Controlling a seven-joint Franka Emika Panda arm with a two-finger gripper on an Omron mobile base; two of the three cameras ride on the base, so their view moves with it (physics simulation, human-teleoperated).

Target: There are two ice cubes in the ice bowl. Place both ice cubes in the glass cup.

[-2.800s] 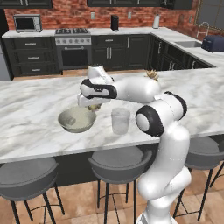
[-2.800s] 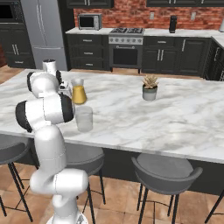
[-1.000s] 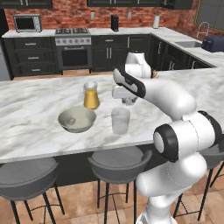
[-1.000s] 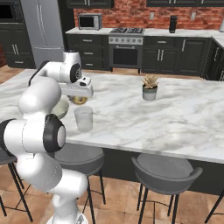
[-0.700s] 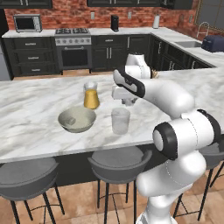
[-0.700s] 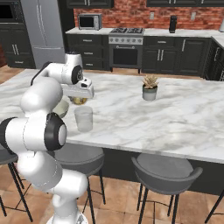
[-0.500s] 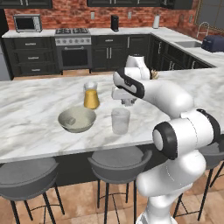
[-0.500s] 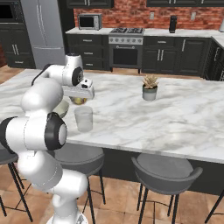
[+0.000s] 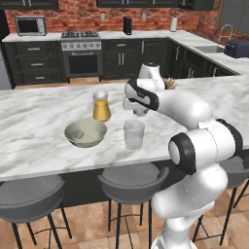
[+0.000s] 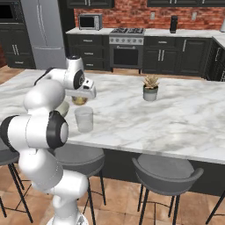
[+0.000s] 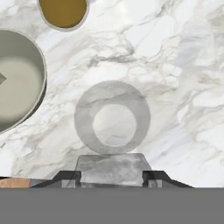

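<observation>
My gripper [image 9: 135, 109] hangs just above the glass cup [image 9: 133, 134], shut on one ice cube [image 11: 113, 165], a pale translucent block between the fingertips [image 11: 70, 176]. Seen from the hand, the cup's open mouth [image 11: 112, 117] lies directly beyond the cube, and the cup looks empty. The beige-grey ice bowl [image 9: 92, 138] stands to the cup's left on the marble counter. A corner of the other ice cube [image 11: 1, 79] shows inside the bowl [image 11: 43, 65] at the hand view's left edge. From the right base view the gripper [image 10: 86, 93] is over the cup [image 10: 83, 119].
A glass vessel of orange liquid [image 9: 101, 106] stands behind the bowl and close to the gripper. A small potted plant [image 10: 150, 90] sits further right on the counter. Stools [image 9: 131, 180] line the counter's near edge.
The arm has swung from over the bowl to over the glass cup, carrying the ice cube. In the last second it only settled slightly above the cup.
</observation>
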